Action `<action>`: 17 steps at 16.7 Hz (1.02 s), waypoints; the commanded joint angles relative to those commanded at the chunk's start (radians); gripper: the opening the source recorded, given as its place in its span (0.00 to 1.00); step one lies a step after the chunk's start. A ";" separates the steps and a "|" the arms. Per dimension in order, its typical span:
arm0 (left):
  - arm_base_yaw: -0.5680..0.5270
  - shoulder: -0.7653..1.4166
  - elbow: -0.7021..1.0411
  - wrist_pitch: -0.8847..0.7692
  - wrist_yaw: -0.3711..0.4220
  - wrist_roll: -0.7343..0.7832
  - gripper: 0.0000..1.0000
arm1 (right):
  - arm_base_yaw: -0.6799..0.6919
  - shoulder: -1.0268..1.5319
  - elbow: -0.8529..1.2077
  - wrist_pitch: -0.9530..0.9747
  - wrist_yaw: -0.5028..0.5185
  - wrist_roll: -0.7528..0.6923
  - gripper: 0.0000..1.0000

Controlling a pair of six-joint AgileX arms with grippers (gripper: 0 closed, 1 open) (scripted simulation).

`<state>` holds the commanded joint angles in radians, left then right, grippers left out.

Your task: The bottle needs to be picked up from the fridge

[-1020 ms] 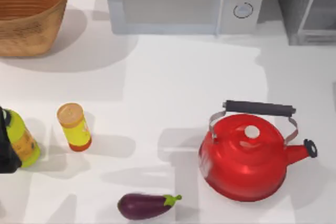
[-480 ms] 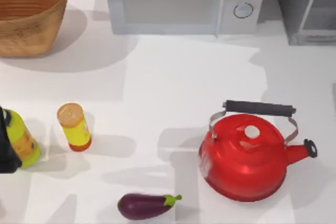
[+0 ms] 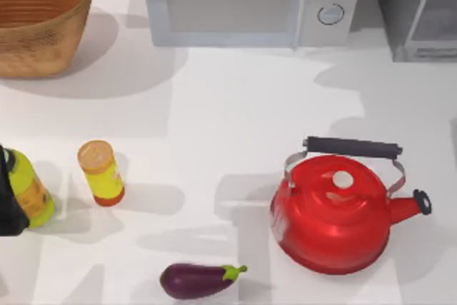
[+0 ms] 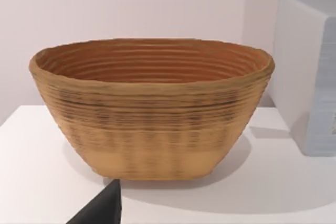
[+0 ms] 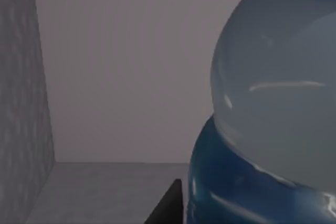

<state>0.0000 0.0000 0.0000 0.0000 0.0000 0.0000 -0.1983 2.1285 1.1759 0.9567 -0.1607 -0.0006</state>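
the bottle (image 5: 273, 129) stood inside the fridge (image 3: 418, 8), very close in front of our right wrist camera; whether that gripper held it, we could not tell.

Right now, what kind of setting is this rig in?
Likely a mock kitchen counter in simulation: a microwave and the fridge stand along the back of the white table, with a red kettle and an eggplant nearer the front.
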 joint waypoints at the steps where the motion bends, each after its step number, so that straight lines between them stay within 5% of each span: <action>1: 0.000 0.000 0.000 0.000 0.000 0.000 1.00 | 0.000 0.004 -0.004 0.003 0.000 0.002 0.00; 12: 0.000 0.000 0.000 0.000 0.000 0.000 1.00 | -0.045 -0.254 -0.423 0.159 -0.051 0.003 0.00; 17: 0.000 0.000 0.000 0.000 0.000 0.000 1.00 | -0.051 -0.273 -0.453 0.176 -0.056 0.003 0.00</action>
<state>0.0000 0.0000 0.0000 0.0000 0.0000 0.0000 -0.2494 1.8556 0.7232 1.1323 -0.2166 0.0029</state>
